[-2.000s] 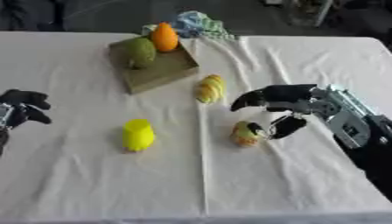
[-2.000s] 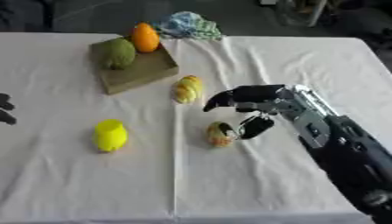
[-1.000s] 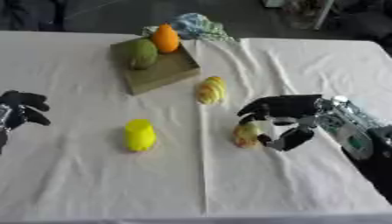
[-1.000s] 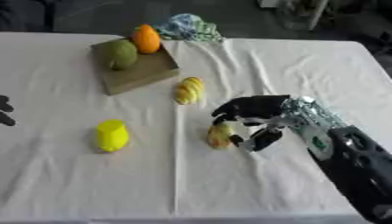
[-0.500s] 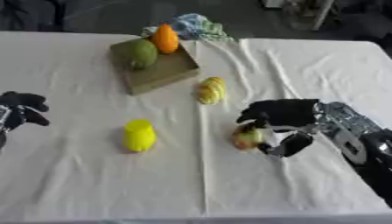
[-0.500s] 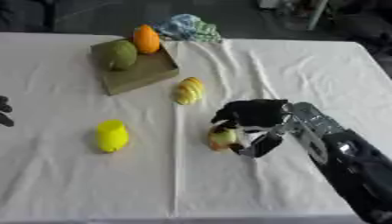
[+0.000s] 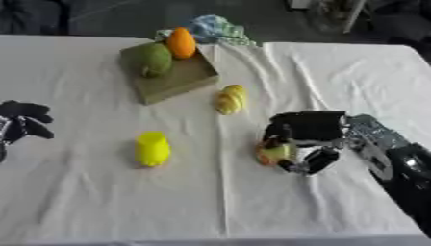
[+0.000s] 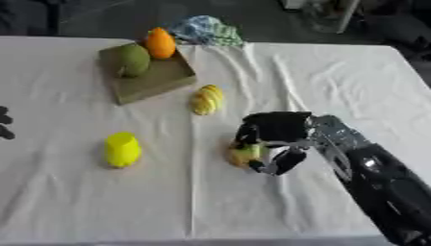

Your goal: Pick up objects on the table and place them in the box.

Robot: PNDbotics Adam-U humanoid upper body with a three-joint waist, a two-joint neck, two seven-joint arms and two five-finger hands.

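Note:
My right hand (image 7: pixel 307 134) is at the table's right middle, fingers and thumb curled round a small yellow-green and orange fruit (image 7: pixel 272 154) that rests on the white cloth. A striped yellow croissant (image 7: pixel 229 99) lies just above it, and a bright yellow object (image 7: pixel 152 149) sits to the left. The olive box (image 7: pixel 172 74) at the upper middle holds a green fruit (image 7: pixel 152 59) and an orange fruit (image 7: pixel 181 43). My left hand (image 7: pixel 22 120) rests at the left edge with its fingers curled, holding nothing.
A crumpled blue-green cloth (image 7: pixel 214 30) lies behind the box at the table's far edge. The white tablecloth (image 7: pixel 336 72) has folds running toward the upper right.
My right hand has come down and toward the fruit, and its fingers have closed round it. The left hand and the other objects have stayed put.

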